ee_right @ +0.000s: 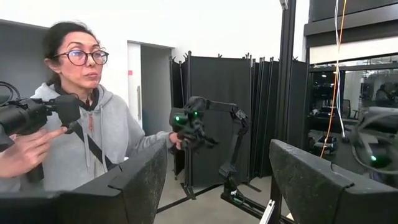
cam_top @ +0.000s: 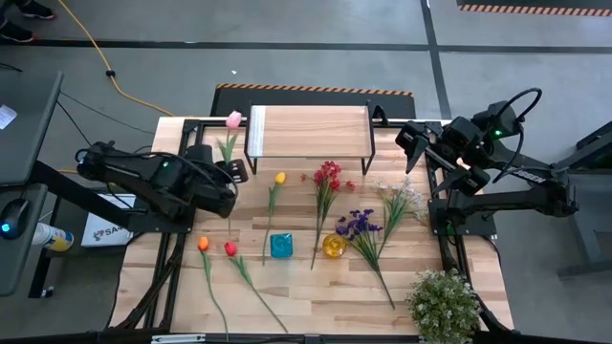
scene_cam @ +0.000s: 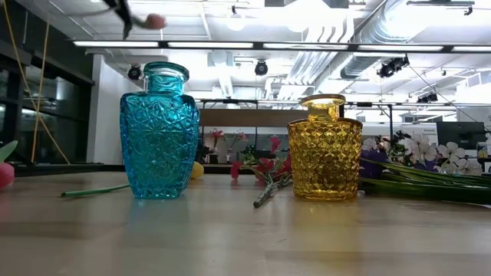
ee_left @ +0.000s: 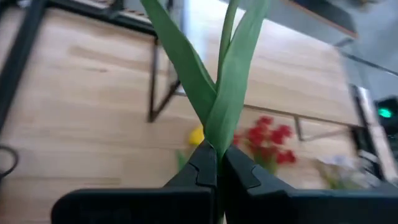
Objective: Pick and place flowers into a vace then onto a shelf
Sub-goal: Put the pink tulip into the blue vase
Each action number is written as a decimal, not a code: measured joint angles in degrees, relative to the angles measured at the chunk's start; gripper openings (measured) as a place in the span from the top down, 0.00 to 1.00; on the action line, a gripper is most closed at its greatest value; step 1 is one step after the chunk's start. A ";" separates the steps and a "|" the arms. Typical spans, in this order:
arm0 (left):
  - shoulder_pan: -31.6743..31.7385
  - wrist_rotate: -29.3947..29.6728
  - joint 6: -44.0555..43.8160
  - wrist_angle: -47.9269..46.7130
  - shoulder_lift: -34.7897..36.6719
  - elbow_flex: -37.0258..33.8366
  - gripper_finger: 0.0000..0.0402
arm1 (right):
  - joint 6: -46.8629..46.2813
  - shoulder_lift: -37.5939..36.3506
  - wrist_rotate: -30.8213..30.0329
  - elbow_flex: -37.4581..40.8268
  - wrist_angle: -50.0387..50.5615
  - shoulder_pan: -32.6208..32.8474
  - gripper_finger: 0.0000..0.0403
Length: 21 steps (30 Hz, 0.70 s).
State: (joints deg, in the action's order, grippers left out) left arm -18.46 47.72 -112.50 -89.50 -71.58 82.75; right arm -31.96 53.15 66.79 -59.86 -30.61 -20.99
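Gripping the pink tulip (cam_top: pixel 233 120) by its stem, left gripper (cam_top: pixel 232 170) sits just beside the shelf (cam_top: pixel 308 132). Right gripper (cam_top: pixel 413 145) waits open off the shelf's other end.

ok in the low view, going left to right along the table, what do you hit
pink bud → blue vase → red spray → yellow vase → purple and white flowers

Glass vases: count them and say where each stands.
2. The blue vase stands near the middle of the table's front part; the yellow vase stands beside it toward the right arm's side, apart from it. Both are upright and empty.
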 joint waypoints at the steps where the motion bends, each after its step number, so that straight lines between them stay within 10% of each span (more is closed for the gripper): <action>1: -0.92 1.08 0.52 0.37 -0.22 0.81 0.91 | 0.21 0.00 -0.12 0.00 0.00 0.00 0.32; 9: -7.45 10.64 10.42 13.12 -1.22 2.73 0.91 | 6.38 0.00 -2.46 -0.02 3.76 -0.02 0.32; 21: -13.33 17.38 26.24 27.42 -5.52 2.73 0.91 | 22.81 0.02 -21.61 -0.02 23.61 -0.04 0.32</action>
State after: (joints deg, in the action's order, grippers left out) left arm -31.79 65.10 -86.26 -62.08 -77.11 85.47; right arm -9.14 53.17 45.19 -59.88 -7.00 -21.04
